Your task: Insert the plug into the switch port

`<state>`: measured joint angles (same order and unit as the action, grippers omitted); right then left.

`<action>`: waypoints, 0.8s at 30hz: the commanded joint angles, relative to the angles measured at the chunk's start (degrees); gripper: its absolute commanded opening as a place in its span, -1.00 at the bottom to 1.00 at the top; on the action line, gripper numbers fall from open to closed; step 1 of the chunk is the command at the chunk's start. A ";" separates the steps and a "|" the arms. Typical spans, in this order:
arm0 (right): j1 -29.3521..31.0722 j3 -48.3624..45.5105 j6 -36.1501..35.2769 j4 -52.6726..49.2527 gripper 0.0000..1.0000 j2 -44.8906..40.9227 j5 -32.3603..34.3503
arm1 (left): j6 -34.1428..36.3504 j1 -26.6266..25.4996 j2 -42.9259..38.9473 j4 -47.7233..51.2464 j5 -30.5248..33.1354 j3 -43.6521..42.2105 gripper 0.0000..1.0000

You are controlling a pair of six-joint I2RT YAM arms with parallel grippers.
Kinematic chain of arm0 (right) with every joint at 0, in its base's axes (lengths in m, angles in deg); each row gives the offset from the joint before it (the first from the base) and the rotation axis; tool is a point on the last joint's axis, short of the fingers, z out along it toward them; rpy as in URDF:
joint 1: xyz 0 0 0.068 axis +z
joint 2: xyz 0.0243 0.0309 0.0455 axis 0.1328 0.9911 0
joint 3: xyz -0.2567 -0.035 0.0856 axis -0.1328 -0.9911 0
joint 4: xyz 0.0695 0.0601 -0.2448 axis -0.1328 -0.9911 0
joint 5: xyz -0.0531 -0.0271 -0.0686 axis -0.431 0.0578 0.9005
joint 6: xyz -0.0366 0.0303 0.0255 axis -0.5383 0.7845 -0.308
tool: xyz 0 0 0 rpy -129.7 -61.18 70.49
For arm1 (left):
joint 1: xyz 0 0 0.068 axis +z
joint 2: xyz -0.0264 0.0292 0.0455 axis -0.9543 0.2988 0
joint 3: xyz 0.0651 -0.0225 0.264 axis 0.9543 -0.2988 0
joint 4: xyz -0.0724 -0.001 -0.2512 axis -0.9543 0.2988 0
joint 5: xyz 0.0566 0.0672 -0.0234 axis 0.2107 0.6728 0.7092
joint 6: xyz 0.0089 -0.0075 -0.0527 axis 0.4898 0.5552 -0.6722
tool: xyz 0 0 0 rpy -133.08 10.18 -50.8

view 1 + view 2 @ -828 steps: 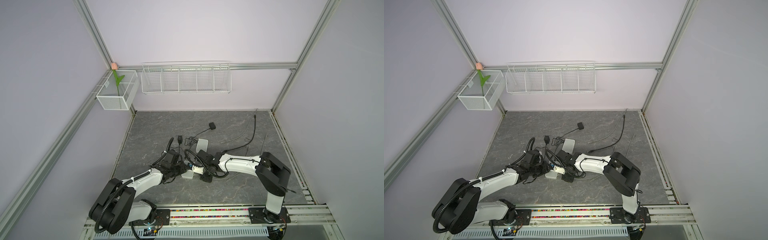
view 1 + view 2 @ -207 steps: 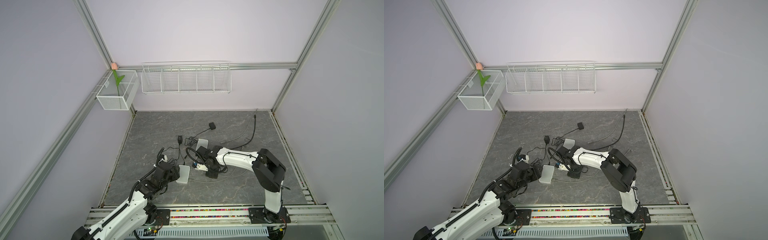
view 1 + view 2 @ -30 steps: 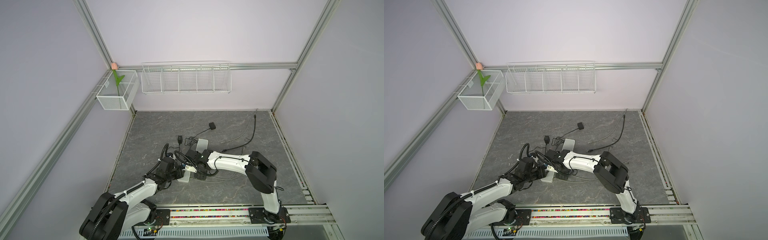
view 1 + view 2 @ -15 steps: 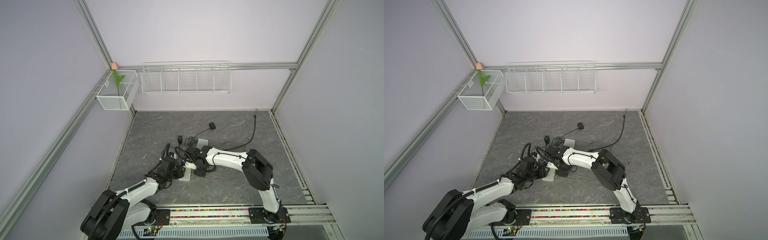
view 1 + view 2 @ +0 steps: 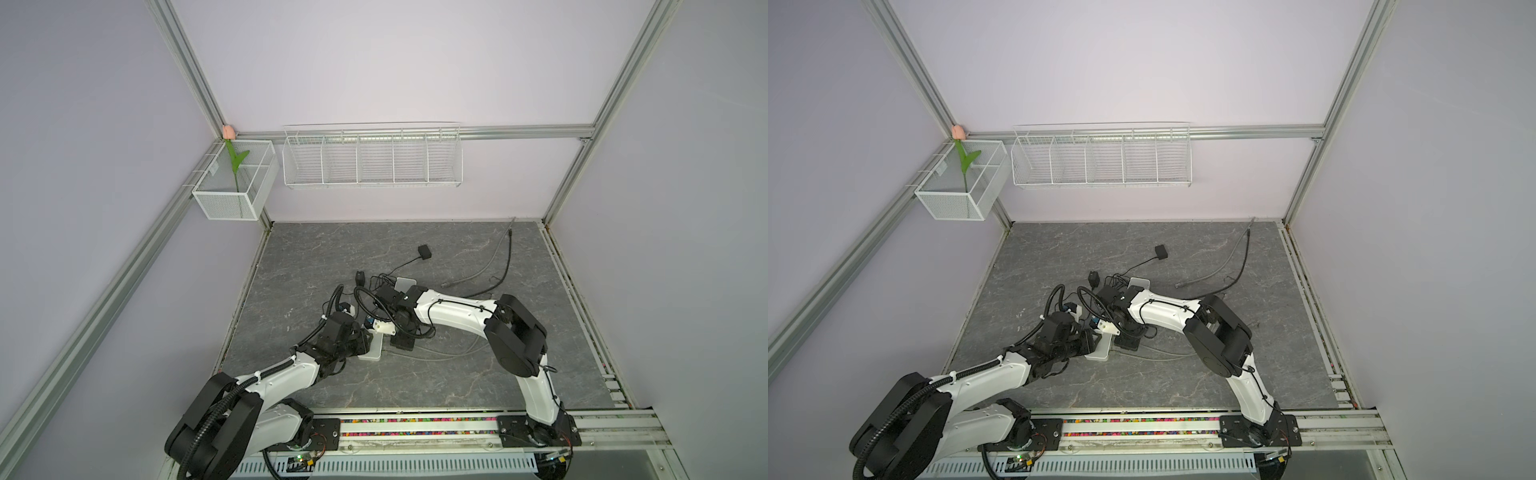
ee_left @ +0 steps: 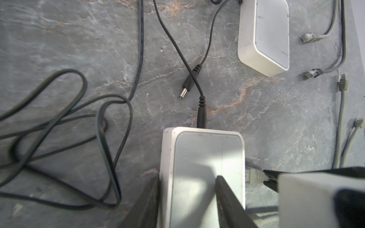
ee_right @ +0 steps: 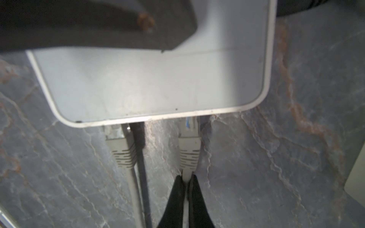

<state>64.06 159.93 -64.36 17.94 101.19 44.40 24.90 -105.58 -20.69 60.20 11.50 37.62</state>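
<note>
Two arms meet at the switch (image 5: 372,348), a white box lying flat on the grey floor near the middle of both top views. The plug is too small there to pick out and is covered by the wrists.

The left gripper (image 6: 187,177) stands part open over the switch. One dark finger (image 6: 148,201) is against a side wall and the other is over the top face. I cannot tell whether that one touches.

The right gripper (image 7: 186,177) is pinched on the grey cable (image 7: 186,171) just behind the plug (image 7: 188,138), and the picture's edge cuts off its fingers. The plug's nose lies under the switch's rim. The port is hidden, so how far the plug is in cannot be judged. A bit of blue shows through its clear tip.

A second plug (image 7: 120,146) sits beside it at the same side, its tip likewise hidden. A dark strip (image 7: 141,158) alongside it may be a lead or a shadow. The left gripper's blurred body covers the switch's far part in the right wrist view.

In the left wrist view the right arm's white housing (image 6: 316,197) blocks much of the port side. A power plug (image 6: 201,116) enters another side of the switch. Another one (image 6: 187,86) lies loose near a second switch (image 6: 264,35), which is cut off at the frame's edge.
</note>
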 commanded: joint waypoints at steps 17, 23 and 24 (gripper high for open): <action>1.41 9.10 -4.93 24.06 -0.87 4.46 -15.43 | 3.02 -6.55 4.96 1.06 -15.04 1.18 -0.15; 1.05 15.17 -6.41 21.02 -0.87 7.15 -16.90 | 3.41 -8.91 7.72 -0.02 -15.40 2.23 -0.15; 1.01 16.05 -6.50 20.75 -0.87 7.52 -17.18 | 3.41 -9.12 8.27 -0.22 -15.46 2.33 -0.15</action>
<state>61.30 169.37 -66.70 9.66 107.49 40.92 25.77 -108.25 -16.95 59.04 14.82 39.79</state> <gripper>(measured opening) 0.069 0.428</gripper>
